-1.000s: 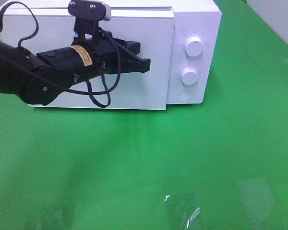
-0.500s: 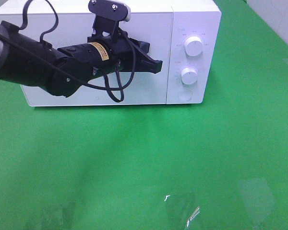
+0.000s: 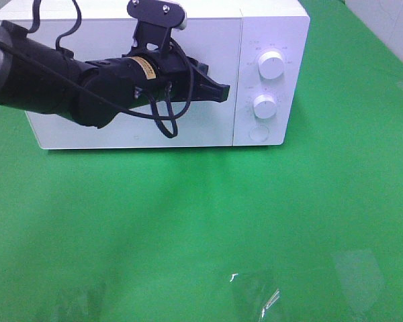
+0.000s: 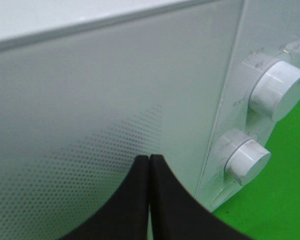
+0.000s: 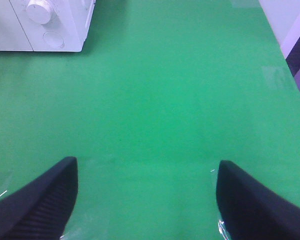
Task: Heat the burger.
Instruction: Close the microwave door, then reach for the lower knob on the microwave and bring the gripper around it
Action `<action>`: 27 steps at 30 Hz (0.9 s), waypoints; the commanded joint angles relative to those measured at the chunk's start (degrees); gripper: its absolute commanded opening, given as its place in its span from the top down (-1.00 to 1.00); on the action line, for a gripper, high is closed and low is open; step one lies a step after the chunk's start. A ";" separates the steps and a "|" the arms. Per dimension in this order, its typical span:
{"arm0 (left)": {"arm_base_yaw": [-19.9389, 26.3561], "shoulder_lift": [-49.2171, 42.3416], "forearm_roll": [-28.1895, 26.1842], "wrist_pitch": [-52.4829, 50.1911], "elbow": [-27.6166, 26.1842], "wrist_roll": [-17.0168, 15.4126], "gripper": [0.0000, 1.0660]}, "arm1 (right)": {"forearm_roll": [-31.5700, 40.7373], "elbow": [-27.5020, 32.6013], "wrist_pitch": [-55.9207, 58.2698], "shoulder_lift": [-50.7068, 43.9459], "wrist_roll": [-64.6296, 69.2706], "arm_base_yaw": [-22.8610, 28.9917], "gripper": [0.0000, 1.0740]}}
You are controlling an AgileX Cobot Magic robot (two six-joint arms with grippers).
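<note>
a white microwave [image 3: 208, 127] stands at the far side of the green table [image 3: 188, 221], its door flush with the body. on its right-hand panel are an upper knob [image 3: 271, 66], a lower knob [image 3: 264, 106] and a round button [image 3: 258, 133] beneath them.

the black left arm reaches in from the left across the front of the door. the left gripper [image 3: 218, 92] points right, its tip near the door's right edge, just left of the knobs. in the left wrist view its fingers [image 4: 135, 200] are pressed flat together with nothing between them, right up against the dotted door panel; whether they touch it cannot be told. a black cable [image 3: 164, 121] loops below the arm.

the right gripper [image 5: 146, 162] hangs over bare green table on the near side, well apart from the microwave, its fingers [image 5: 40, 200] spread wide and holding nothing.

where the burger is cannot be told from these views.
</note>
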 commanded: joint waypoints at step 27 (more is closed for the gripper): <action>-5.79 -17.48 -2.06 69.10 -0.80 -0.46 -0.88 | 0.17 0.11 0.11 -0.52 -0.06 -0.06 -0.36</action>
